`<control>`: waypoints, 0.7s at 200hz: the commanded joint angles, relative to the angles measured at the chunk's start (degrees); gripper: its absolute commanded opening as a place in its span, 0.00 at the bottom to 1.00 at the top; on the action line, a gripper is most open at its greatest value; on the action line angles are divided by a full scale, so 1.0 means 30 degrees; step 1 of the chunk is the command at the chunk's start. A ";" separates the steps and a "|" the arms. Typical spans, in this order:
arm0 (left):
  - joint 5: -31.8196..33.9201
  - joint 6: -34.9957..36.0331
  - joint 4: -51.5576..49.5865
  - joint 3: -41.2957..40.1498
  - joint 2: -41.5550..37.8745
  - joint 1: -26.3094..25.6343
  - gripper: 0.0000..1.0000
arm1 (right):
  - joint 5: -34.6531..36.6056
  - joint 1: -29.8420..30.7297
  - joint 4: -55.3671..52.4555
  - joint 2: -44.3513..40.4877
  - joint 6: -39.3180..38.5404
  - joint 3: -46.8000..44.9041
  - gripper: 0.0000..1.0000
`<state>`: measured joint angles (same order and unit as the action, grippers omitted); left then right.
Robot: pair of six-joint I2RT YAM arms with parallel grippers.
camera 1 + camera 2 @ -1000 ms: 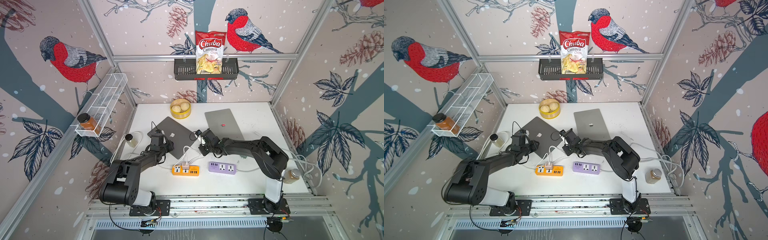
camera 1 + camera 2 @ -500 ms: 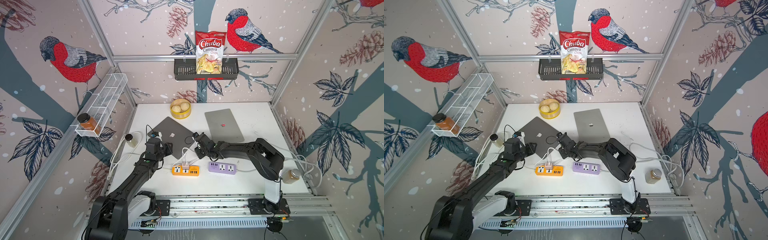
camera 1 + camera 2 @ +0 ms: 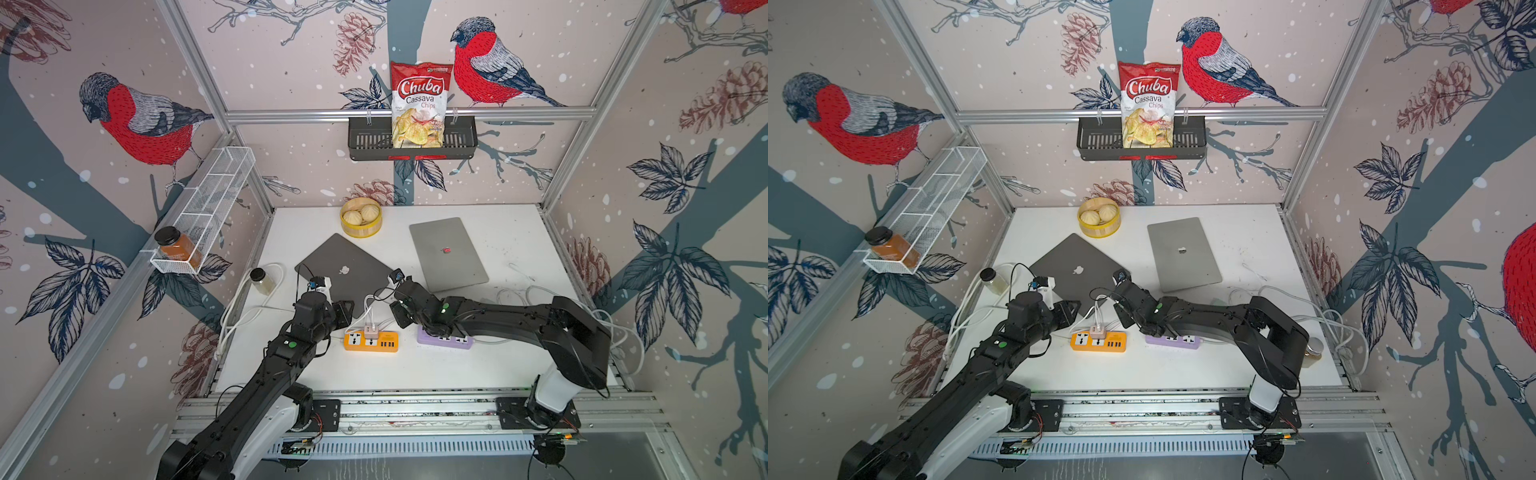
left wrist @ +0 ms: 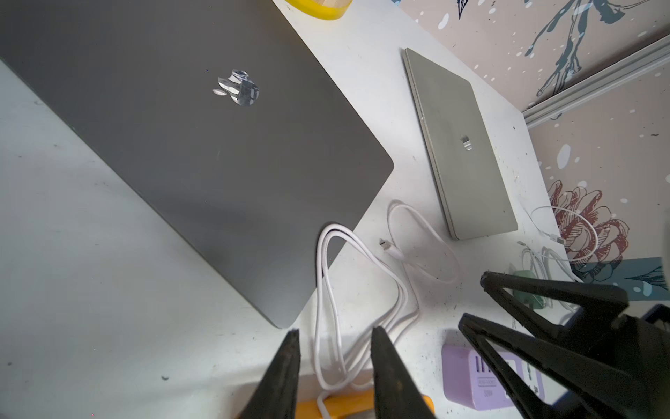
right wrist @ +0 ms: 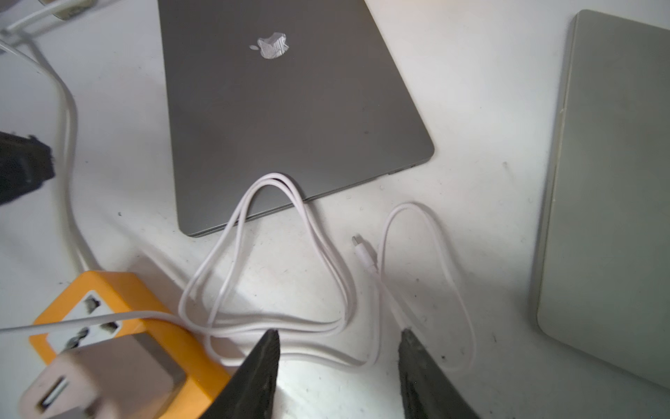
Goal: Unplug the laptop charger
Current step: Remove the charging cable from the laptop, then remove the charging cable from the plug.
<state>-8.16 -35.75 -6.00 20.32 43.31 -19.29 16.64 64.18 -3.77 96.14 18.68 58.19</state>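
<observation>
A dark grey laptop (image 3: 345,270) lies closed on the white table. The charger's white cable (image 5: 326,254) loops over its near edge, and the cable's plug end (image 5: 362,250) lies loose on the table, clear of the laptop; it shows in the left wrist view too (image 4: 389,248). The charger's adapter (image 3: 371,331) sits in an orange power strip (image 3: 371,341). My right gripper (image 5: 340,332) hovers open above the cable loops, holding nothing. My left gripper (image 4: 335,330) is slightly open and empty near the laptop's front corner, with the right gripper's fingers (image 4: 544,326) beside it.
A silver laptop (image 3: 446,253) lies closed to the right. A purple power strip (image 3: 444,340) sits under the right arm. A yellow steamer with buns (image 3: 360,218) stands at the back, a small jar (image 3: 262,280) at the left, and more white cables (image 3: 540,295) at the right.
My right gripper has opened and pulled back from the dark laptop's edge; the plug end lies free. My left arm has drawn back from the laptop toward the front.
</observation>
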 commanded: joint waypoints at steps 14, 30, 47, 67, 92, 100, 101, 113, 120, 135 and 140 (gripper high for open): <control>0.1269 -0.0446 -0.2094 0.0776 -0.1589 -0.0666 0.34 | 0.1854 0.1536 -0.0852 -0.0717 0.2530 -0.0069 0.54; 0.1769 -0.0499 -0.2537 0.1048 -0.2083 -0.0953 0.35 | 0.2073 0.2245 -0.0869 -0.0789 0.3160 0.0022 0.54; 0.1524 -0.0509 -0.2325 0.0946 -0.1826 -0.0961 0.36 | 0.2262 0.2907 -0.0845 -0.0666 0.3330 0.0320 0.54; 0.0657 -0.0264 -0.1630 0.0853 -0.0523 -0.0954 0.38 | 0.2835 0.3495 -0.1277 -0.0184 0.3468 0.1018 0.54; 0.0275 0.0428 -0.0738 0.0844 0.1437 -0.0953 0.39 | 0.2692 0.3769 -0.0985 0.0329 0.3359 0.1517 0.54; 0.0262 0.0674 -0.0457 0.0795 0.1803 -0.0953 0.39 | 0.2640 0.3828 -0.1011 0.0493 0.3309 0.1701 0.54; 0.0261 0.0699 -0.0430 0.0791 0.1842 -0.0953 0.39 | 0.2633 0.3859 -0.1020 0.0513 0.3317 0.1713 0.54; 0.0120 0.1001 0.0046 0.0562 0.1898 -0.0954 0.39 | 0.2682 0.3925 -0.1192 0.0724 0.3282 0.1911 0.53; -0.0006 0.1083 0.0304 0.0432 0.1760 -0.0953 0.39 | 0.2634 0.3958 -0.1312 0.0785 0.3267 0.1959 0.53; -0.0170 0.1164 0.0584 0.0099 0.1329 -0.0953 0.40 | 0.2640 0.4061 -0.1248 0.0731 0.3307 0.1801 0.53; -0.0234 0.1189 0.0708 -0.0020 0.1180 -0.0953 0.40 | 0.2637 0.4115 -0.1243 0.0659 0.3375 0.1708 0.53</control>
<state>-7.40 -34.20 -8.05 21.45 48.21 -22.02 23.77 76.01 -6.79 98.26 28.40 63.48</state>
